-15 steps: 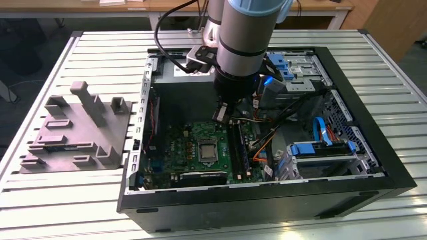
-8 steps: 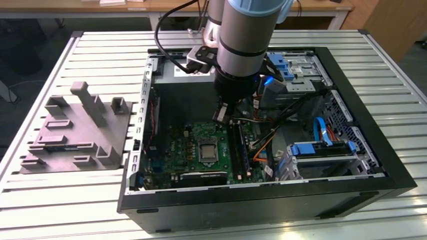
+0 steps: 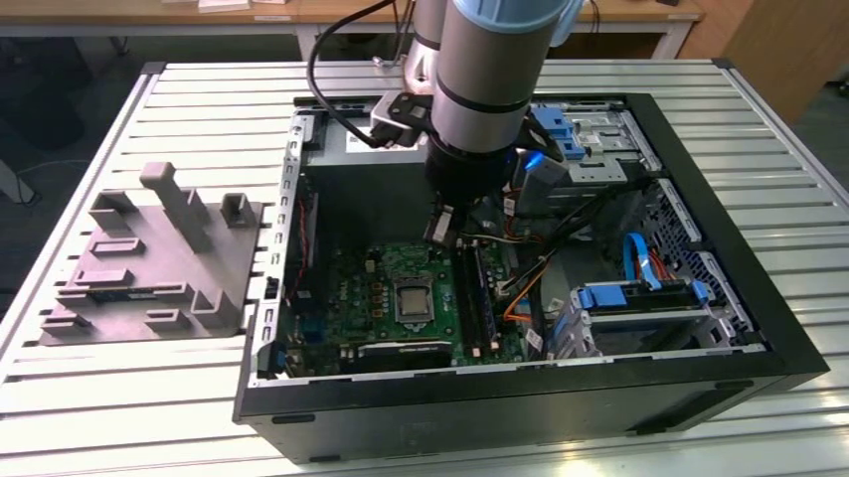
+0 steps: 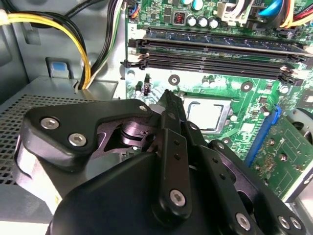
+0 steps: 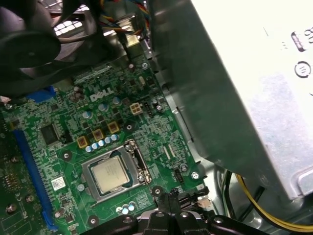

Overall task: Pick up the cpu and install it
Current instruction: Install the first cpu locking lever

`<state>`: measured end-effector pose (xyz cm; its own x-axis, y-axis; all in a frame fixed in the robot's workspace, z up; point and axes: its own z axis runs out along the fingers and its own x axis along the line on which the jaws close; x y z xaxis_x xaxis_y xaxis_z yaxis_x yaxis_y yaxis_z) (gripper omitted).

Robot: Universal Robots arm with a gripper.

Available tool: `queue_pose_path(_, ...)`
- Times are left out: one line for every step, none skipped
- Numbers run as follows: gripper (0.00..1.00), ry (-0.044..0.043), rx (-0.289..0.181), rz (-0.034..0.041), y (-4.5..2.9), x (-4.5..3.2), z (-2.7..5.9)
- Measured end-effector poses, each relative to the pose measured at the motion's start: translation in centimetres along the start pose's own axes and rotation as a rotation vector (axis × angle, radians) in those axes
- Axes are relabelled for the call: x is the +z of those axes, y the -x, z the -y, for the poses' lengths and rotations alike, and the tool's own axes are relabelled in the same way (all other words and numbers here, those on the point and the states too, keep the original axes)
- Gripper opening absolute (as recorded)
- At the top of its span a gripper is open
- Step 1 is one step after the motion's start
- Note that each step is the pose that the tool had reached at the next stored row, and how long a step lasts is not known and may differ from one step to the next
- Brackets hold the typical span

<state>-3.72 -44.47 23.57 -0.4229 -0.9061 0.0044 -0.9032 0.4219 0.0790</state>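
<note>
In the exterior view, the arm (image 3: 484, 89) reaches down into an open computer case (image 3: 531, 397) lying on its side on a slatted pale counter (image 3: 186, 417). The end effector (image 3: 447, 231) hangs just above the green motherboard (image 3: 365, 298), near the metal-framed socket (image 3: 413, 297). Dark memory slots (image 3: 474, 298) run beside the socket toward the exterior view's right, and orange, black and blue cables (image 3: 531, 273) cross the case beyond them. A blue-handled drive cage (image 3: 643, 308) sits at the exterior view's right. A grey tray (image 3: 146, 263) with upright posts rests on the counter at the exterior view's left, outside the case. Wooden desks (image 3: 173, 15) stand behind the counter.

In the second wrist view, the black end effector (image 4: 168, 100) has its fingers (image 4: 171, 142) drawn together at the tip with nothing between them. Just past the tip the cpu (image 4: 204, 114) lies inside the socket, its pale top showing. Long memory slots (image 4: 215, 54) lie beyond it, and yellow and black wires (image 4: 83, 44) curve down beside a perforated grey box (image 4: 29, 112).

In the first wrist view, the cpu (image 5: 110, 175) sits flat within the socket frame (image 5: 117, 169) on the motherboard (image 5: 73, 132), close to the closed fingertips (image 5: 168, 200). A large grey power-supply box (image 5: 234, 98) looms alongside, with yellow wires (image 5: 254, 203) below it. A dark fan (image 5: 29, 49) and a blue slot (image 5: 34, 171) border the board's other side.
</note>
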Motion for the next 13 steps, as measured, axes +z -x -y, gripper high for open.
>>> queue_pose_path(0.11,0.0,-0.003,-0.0001,-0.11,0.01,0.01)
queue_pose_path(0.11,0.0,-0.006,-0.0002,-0.23,0.01,0.02)
queue_pose_path(0.11,0.0,-0.008,-0.0007,-0.39,0.0,0.03)
queue_pose_path(0.11,0.0,-0.009,-0.0008,-0.55,0.0,0.05)
queue_pose_path(0.11,0.0,-0.011,-0.0008,-0.7,0.0,0.09)
queue_pose_path(0.11,0.0,-0.012,-0.0009,-0.85,0.0,0.13)
queue_pose_path(0.11,0.0,-0.014,-0.001,-1.0,0.0,0.17)
queue_pose_path(0.11,0.0,-0.016,-0.001,-1.14,0.0,0.22)
queue_pose_path(0.11,0.0,-0.017,-0.0012,-1.27,0.0,0.27)
queue_pose_path(0.11,-0.0001,-0.019,-0.0014,-1.39,-0.01,0.33)
queue_pose_path(0.11,-0.0001,-0.022,-0.0016,-1.49,-0.01,0.37)
queue_pose_path(0.11,-0.0001,-0.024,-0.0018,-1.58,-0.01,0.41)
queue_pose_path(0.11,-0.0001,-0.028,-0.0022,-1.66,-0.02,0.44)
